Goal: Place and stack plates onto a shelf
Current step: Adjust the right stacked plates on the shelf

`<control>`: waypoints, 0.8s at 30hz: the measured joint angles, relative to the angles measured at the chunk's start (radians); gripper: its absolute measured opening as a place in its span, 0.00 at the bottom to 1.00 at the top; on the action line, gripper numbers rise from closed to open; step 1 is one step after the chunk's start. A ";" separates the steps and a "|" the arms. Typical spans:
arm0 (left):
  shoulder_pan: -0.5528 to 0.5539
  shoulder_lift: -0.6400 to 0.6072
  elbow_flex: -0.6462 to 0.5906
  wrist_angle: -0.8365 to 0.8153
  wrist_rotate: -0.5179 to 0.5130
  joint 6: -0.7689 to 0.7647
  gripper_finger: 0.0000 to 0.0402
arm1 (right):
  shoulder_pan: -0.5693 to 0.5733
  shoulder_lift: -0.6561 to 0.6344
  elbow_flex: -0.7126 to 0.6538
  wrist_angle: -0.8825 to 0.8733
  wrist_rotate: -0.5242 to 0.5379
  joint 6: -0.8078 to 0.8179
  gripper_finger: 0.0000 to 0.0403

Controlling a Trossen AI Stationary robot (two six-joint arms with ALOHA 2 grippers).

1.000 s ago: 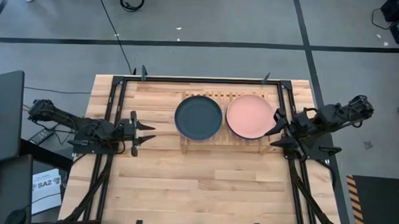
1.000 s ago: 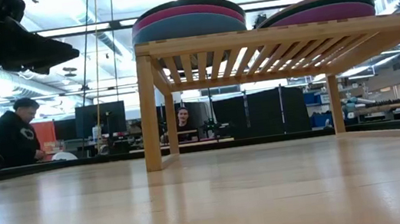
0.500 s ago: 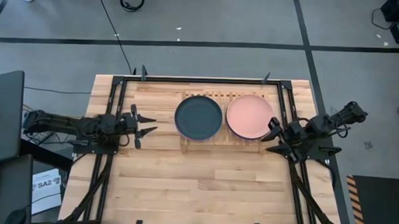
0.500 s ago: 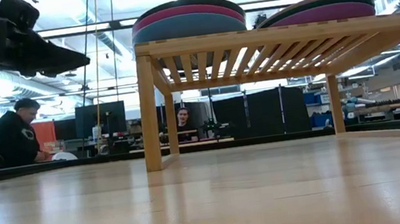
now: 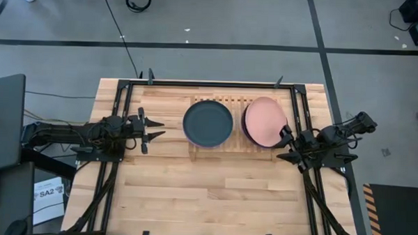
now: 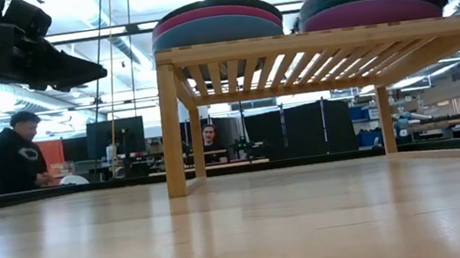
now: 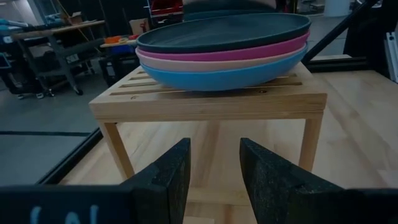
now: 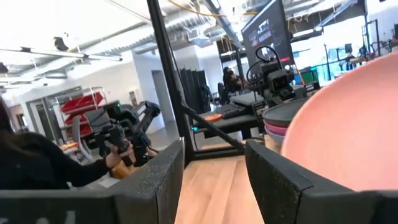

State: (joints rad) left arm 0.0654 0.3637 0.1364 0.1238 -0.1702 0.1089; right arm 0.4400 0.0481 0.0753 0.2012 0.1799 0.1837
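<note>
right gripper (image 5: 285,137), fingers apart, nudges the tilted salmon plate (image 5: 264,121) at the shelf's (image 5: 222,147) three o'clock; it looks to need squaring. left gripper (image 5: 151,129) waits, jaws apart.

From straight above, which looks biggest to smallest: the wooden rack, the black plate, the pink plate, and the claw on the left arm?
1. Wooden rack, widest, spanning both stacks.
2. Black plate and pink plate: alike; the pink one sits shifted, so no ranking.
3. Left claw, smallest.

A wooden table (image 5: 192,194) stood inside a black metal frame (image 5: 210,83) on a grey floor (image 5: 219,20). Beyond it, a person in dark clothing (image 6: 16,159) sat bent over near dark monitors (image 6: 115,135).
</note>
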 joint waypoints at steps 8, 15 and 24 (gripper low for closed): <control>0.000 0.000 0.000 0.001 0.001 -0.002 0.36 | 0.000 -0.047 -0.026 0.007 0.003 -0.026 0.44; 0.000 0.000 0.000 0.005 0.002 -0.020 0.36 | 0.000 -0.046 -0.027 0.038 -0.014 -0.054 0.44; 0.000 0.000 0.000 0.006 0.001 -0.020 0.36 | -0.003 -0.046 -0.027 0.097 -0.030 -0.195 0.44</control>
State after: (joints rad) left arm 0.0654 0.3641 0.1364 0.1295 -0.1688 0.0894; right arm 0.4368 0.0025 0.0483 0.2979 0.1500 -0.0114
